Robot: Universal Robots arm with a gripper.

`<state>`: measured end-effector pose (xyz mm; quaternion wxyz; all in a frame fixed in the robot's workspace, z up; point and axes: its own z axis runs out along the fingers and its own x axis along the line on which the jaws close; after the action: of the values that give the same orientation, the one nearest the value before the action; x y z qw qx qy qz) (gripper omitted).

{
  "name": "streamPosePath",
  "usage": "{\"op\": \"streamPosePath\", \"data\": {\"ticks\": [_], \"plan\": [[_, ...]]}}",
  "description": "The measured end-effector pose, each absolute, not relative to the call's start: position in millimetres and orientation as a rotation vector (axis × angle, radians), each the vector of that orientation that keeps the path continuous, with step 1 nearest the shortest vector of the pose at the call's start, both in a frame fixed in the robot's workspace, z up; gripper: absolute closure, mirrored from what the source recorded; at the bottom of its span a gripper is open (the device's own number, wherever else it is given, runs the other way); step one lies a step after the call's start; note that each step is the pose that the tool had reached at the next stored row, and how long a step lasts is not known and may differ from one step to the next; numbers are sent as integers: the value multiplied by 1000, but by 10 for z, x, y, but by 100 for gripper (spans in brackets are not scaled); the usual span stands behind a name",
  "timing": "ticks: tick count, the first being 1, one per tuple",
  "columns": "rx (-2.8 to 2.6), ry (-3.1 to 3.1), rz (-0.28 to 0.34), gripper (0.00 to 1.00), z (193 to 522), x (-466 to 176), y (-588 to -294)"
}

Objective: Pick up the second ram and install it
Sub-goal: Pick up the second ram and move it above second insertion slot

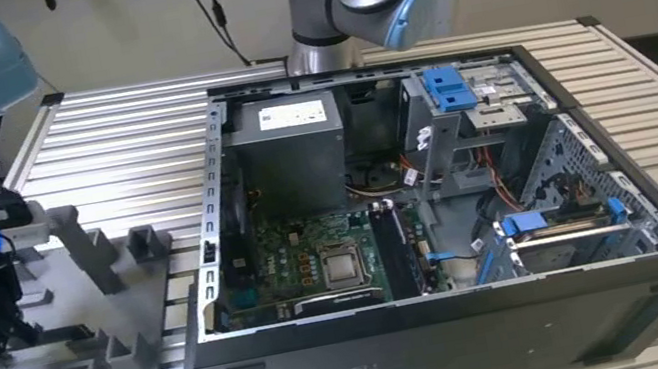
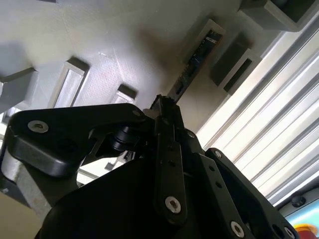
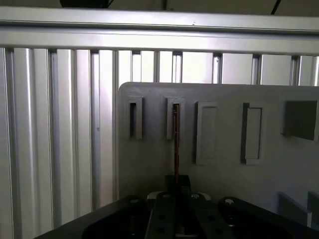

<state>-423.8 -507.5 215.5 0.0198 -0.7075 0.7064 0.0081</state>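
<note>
Apparently pinching the near end of the second ram (image 3: 176, 139) between the jaws of the gripper (image 3: 177, 180), on edge in a grey tray (image 3: 149, 167) slot; not yet lifted, nor installed in the computer case (image 1: 467, 348).

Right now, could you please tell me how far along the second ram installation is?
Early: nothing looks finished. The gripper sits at the end of the second ram, which stands on edge in its slot in the grey tray, not lifted out. Carrying it to the open computer case and seating it are left.
</note>
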Motion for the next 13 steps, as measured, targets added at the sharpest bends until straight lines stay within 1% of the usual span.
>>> {"op": "streamPosePath", "data": {"ticks": [13], "plan": [[-2195, 2192, 25, 86, 2328, -4238, -5075]]}}
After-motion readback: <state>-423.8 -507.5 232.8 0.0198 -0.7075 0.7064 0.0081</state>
